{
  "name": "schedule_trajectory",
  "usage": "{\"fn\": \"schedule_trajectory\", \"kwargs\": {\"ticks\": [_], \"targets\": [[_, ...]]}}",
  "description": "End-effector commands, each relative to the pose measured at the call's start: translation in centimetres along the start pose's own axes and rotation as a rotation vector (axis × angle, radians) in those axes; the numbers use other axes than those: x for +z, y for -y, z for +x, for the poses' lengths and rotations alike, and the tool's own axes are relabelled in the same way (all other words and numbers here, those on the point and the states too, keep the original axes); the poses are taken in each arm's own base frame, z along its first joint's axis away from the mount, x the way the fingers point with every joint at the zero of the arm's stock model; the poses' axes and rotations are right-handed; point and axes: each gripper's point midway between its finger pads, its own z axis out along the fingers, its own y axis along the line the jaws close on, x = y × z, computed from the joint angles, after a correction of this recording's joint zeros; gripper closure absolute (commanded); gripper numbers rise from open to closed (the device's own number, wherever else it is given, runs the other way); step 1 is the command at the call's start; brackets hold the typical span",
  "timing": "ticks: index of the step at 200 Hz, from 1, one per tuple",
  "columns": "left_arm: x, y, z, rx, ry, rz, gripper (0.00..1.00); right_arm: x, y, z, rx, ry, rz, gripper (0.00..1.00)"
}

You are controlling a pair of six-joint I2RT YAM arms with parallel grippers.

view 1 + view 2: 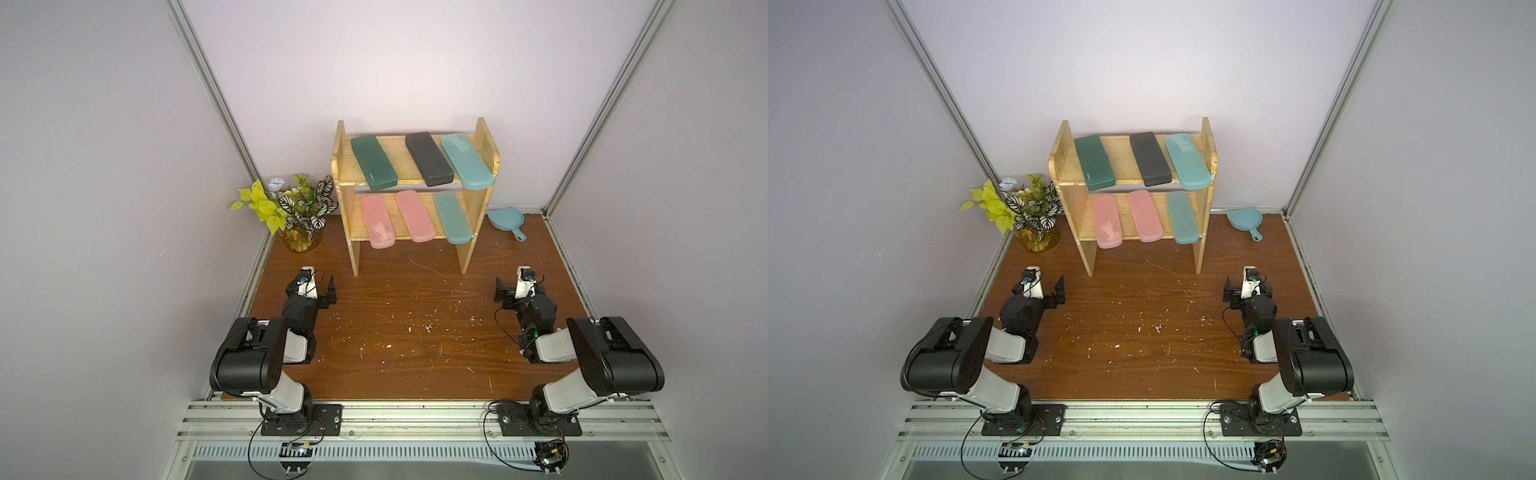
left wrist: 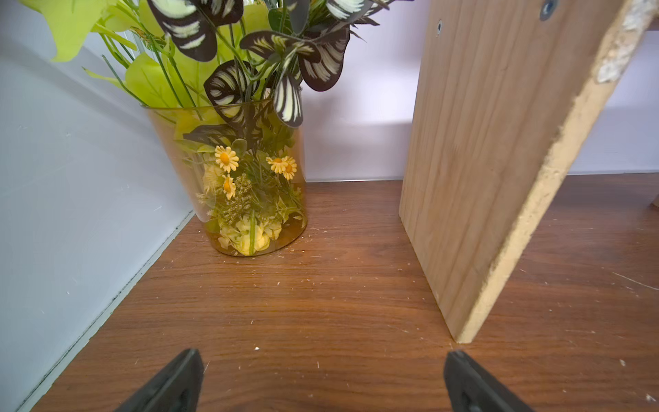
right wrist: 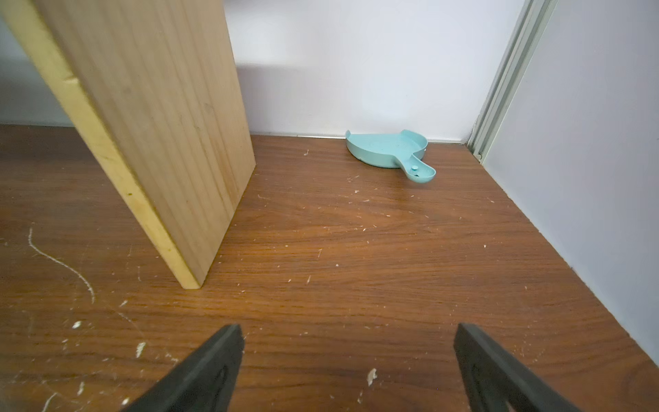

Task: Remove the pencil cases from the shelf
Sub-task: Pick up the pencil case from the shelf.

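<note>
Within pale lilac walls, your scuffed brown counter carries the shelf at its back, all six pencil cases on its two tiers, your left arm and right arm before it, jaws wide, empty.

Brown woodgrain tabletop, pretty scuffed. White flecks scattered mid-table, plus curly white scratch. Glass vase of fake plants in far left corner: lime leaves, dark striped leaves, little yellow daisies inside. Light blue dustpan lying flat near far right corner, close to back wall, handle pointing away from wall.
</note>
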Motion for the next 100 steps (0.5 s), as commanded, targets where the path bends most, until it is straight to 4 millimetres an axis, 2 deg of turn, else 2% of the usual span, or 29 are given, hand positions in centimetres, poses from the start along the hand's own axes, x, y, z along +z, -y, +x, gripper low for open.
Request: {"fn": "schedule_trajectory", "kwargs": {"ticks": [1,100], "targets": [[0.14,0.47,-0.66,0.018,0.019,0.016,0.01,0.22,-0.31,-1.79,-0.006,0.063,-0.01,0.01],[0.15,0.44,-0.67,0.018,0.02,0.013,0.01,0.22,-0.27,-1.75,-0.004,0.061,-0.009,0.01]]}}
